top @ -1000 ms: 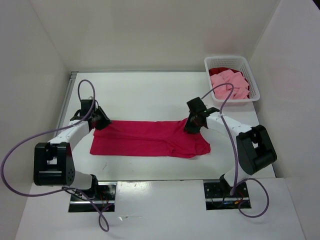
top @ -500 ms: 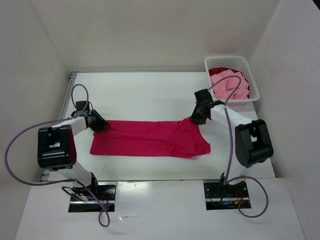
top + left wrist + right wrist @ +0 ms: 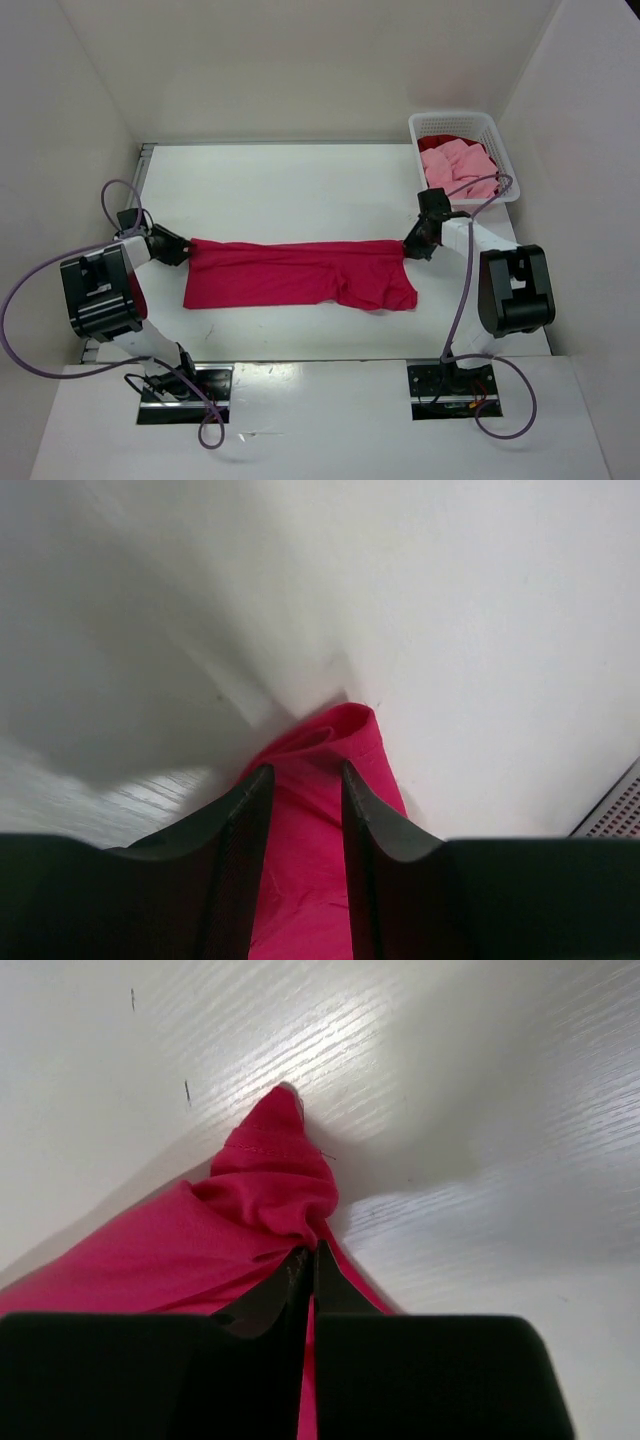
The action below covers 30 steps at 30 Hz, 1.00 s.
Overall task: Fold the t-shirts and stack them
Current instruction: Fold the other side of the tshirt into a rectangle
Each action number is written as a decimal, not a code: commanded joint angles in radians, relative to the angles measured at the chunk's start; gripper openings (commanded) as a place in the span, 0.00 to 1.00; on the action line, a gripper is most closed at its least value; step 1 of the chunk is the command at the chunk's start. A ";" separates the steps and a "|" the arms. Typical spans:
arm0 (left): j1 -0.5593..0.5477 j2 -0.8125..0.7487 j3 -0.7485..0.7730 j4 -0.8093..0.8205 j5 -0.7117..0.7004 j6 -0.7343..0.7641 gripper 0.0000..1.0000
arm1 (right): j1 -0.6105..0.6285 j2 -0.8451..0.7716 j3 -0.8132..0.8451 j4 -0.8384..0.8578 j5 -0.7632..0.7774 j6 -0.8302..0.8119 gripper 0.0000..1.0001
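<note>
Now both pincers, left gripper (image 3: pixel 183 248) and right gripper (image 3: pixel 410 247), clamp crimson shirt (image 3: pixel 300 272). We barely see dark red shirt (image 3: pixel 440 141) under pink shirt (image 3: pixel 460 166).

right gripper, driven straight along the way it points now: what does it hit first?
The bunched corner of the crimson t-shirt that the right gripper pinches; just past it, the white table. Depth is unclear, but the table looks close.
</note>
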 commanded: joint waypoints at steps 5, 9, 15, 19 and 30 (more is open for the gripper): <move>0.039 -0.053 -0.034 -0.003 -0.022 -0.041 0.41 | -0.011 0.013 -0.002 -0.001 -0.018 -0.004 0.27; 0.019 -0.153 0.021 -0.030 0.006 -0.018 0.41 | -0.011 -0.062 0.058 -0.019 -0.037 -0.024 0.56; -0.148 -0.262 0.041 -0.070 -0.080 0.065 0.42 | 0.013 -0.189 0.118 -0.117 -0.049 -0.060 0.61; -0.250 -0.331 0.000 -0.118 -0.203 0.126 0.45 | 0.118 -0.232 0.074 -0.142 -0.040 -0.035 0.29; -0.251 -0.161 -0.066 -0.023 -0.110 0.033 0.45 | 0.503 0.030 0.115 -0.035 -0.083 0.014 0.24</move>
